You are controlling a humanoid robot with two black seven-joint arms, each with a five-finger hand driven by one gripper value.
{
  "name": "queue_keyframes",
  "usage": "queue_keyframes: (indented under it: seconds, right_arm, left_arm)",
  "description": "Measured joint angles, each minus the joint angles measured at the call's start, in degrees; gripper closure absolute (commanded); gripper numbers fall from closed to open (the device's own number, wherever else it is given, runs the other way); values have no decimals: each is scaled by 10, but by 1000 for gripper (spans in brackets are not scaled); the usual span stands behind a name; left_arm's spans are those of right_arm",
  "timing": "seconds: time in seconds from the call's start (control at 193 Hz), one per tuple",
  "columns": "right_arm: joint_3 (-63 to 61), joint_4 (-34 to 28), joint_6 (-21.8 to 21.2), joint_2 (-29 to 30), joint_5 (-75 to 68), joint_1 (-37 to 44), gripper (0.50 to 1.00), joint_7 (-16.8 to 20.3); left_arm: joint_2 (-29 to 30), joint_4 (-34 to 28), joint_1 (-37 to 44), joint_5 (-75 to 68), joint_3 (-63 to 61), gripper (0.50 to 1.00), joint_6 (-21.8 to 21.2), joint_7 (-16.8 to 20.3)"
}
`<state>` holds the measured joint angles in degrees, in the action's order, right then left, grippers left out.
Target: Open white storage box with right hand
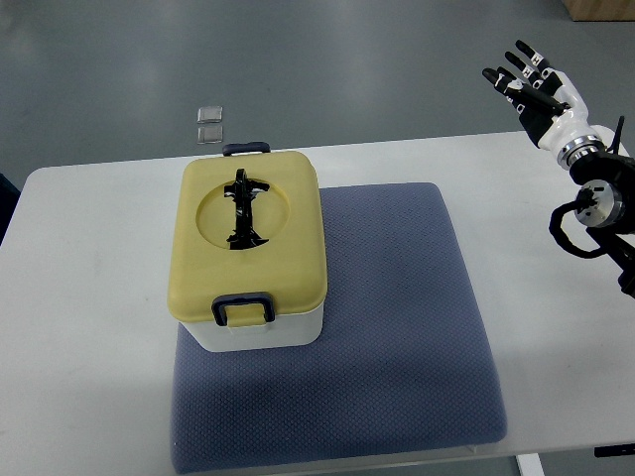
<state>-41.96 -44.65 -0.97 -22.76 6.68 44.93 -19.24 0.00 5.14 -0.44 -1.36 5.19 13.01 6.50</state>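
Top view: boxy white storage box (pixel 254 337), glossy rounded yellow lid (pixel 288 233).

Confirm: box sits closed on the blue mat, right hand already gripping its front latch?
Not quite. The top view shows the right hand open, raised off near the table's far right corner, touching nothing. The box does sit closed on the blue mat.
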Motion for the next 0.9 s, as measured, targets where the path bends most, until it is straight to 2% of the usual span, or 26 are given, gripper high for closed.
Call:
queue_keyframes:
  seconds: [0.628, 0.902]
  right_arm:
    - [8, -6, -44, -17, 7, 31, 570, 8]
    - [70, -16, -99, -57, 59, 81, 572, 7]
  left_arm:
    - [0, 0, 0, 0, 0, 500, 0, 0]
    - [0, 0, 0, 0, 0, 500, 0, 0]
